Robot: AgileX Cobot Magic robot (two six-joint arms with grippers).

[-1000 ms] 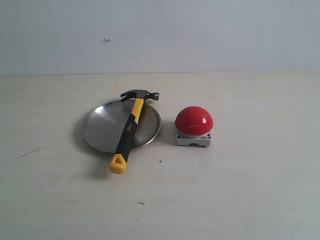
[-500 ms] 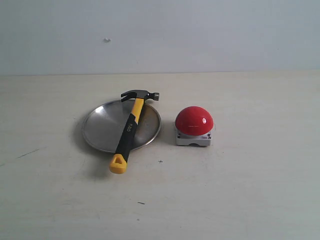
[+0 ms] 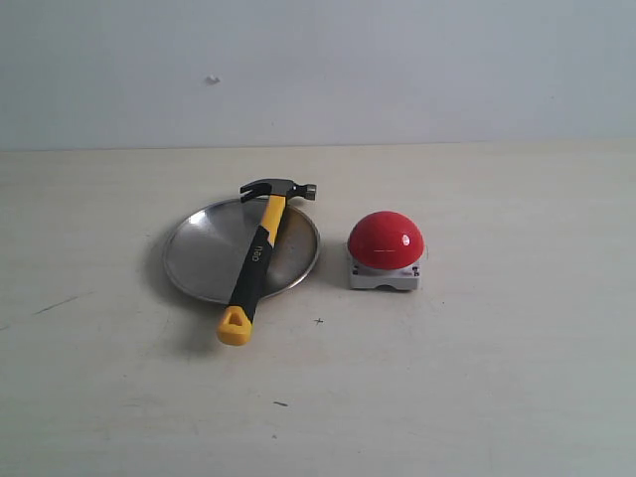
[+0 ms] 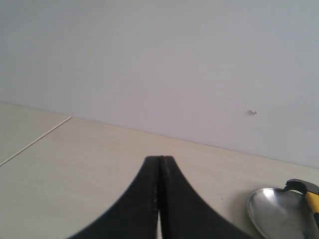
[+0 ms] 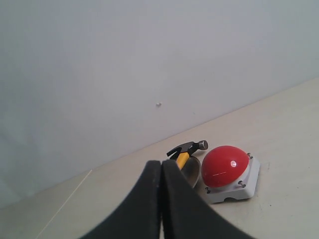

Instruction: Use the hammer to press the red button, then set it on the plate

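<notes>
- Exterior view: the hammer (image 3: 256, 260) lies across the plate (image 3: 199, 253), head past the far rim, yellow loop beyond the near rim (pale handle lettering too small to read)
- The red button (image 3: 386, 239) stands just right of the plate, apart
- Pale, lightly scuffed table (image 3: 477, 378); plain grey-white wall (image 3: 397, 70)
- Left gripper (image 4: 159, 160) and right gripper (image 5: 161, 163): jaws pressed together, holding nothing

The only writing is a short pale word on the black handle of the small yellow-necked claw hammer (image 3: 256, 256), running toward seven o'clock, too small to read.
</notes>
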